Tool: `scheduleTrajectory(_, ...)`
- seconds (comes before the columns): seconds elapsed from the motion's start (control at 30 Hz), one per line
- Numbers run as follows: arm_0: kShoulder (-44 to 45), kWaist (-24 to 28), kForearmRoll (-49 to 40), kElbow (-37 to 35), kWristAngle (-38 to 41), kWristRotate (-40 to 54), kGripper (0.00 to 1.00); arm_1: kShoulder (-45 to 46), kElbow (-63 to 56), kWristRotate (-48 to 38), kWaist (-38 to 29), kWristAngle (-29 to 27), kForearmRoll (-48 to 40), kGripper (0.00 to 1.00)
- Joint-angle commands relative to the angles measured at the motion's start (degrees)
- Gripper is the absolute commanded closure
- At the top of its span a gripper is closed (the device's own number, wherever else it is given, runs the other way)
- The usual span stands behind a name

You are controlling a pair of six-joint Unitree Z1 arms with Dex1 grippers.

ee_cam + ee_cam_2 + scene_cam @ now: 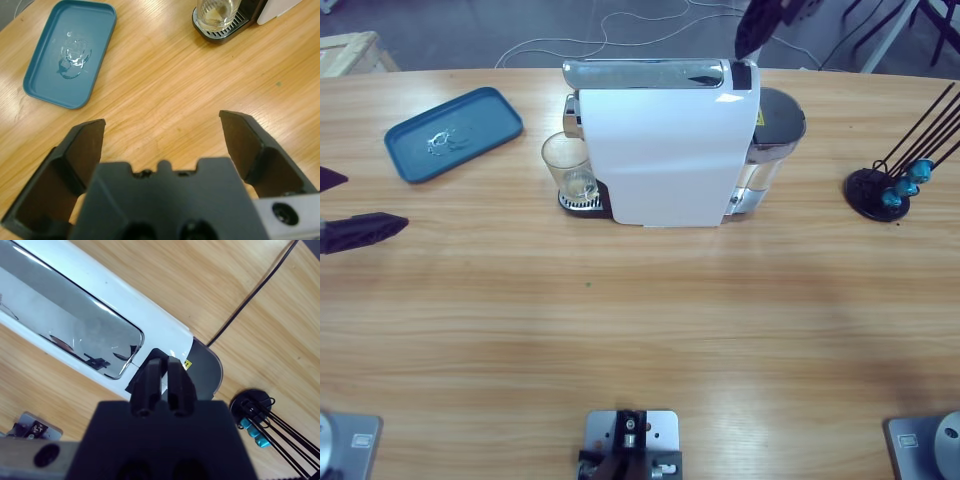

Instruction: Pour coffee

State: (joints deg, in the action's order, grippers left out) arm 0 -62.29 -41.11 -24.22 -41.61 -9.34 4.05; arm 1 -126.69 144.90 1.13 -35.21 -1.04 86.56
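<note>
Glass (571,170) with no coffee (215,15) sits under coffee machine (665,150) spout; left gripper (162,135) wide open, empty; right gripper (162,377) closed, empty, above machine; careless grab risks tipping glass.

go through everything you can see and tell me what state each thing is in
Glass: upright on the machine's drip grate, no coffee in it.
Coffee machine: lid down.
Tray: wet, nothing on it.
Left gripper: open, holding nothing.
Right gripper: shut, over the machine's top.

Bare table (640,320) in front, coffee machine (665,150) mid-table (glass (570,165) tucked beside), tray (453,133), capsule stand (885,192)
</note>
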Motion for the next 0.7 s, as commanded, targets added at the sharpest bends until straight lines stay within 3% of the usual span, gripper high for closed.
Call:
scheduleTrajectory(0.03, -1.6, -0.4, -0.2, 1.8, -0.9, -0.6, 0.009, -2.5, -3.3, -1.1, -0.6, -0.9, 1.5, 1.000)
scheduleTrajectory(0.37, -1.4, -0.4, -0.2, 1.9, -0.9, -0.6, 0.009, -2.0, -5.1, -1.8, -2.1, -1.0, 1.0, 1.000)
scheduleTrajectory(0.6, -1.4, -0.4, -0.2, 1.8, -0.9, -0.6, 0.009, 3.4, 5.5, -2.2, -2.1, -5.7, 4.2, 1.000)
scheduleTrajectory(0.63, -1.4, -0.4, -0.2, 1.8, -0.9, -0.6, 0.009, 3.9, 6.5, -2.3, -2.1, -5.7, 5.2, 0.781)
scheduleTrajectory(0.67, -1.4, -0.4, -0.2, 1.8, -0.9, -0.6, 0.009, 4.7, 6.3, -2.3, -2.1, -5.6, 5.6, 0.477)
scheduleTrajectory(0.7, -1.4, -0.4, -0.2, 1.8, -0.9, -0.6, 0.009, 5.7, 5.8, -2.6, -2.1, -5.5, 5.6, 0.338)
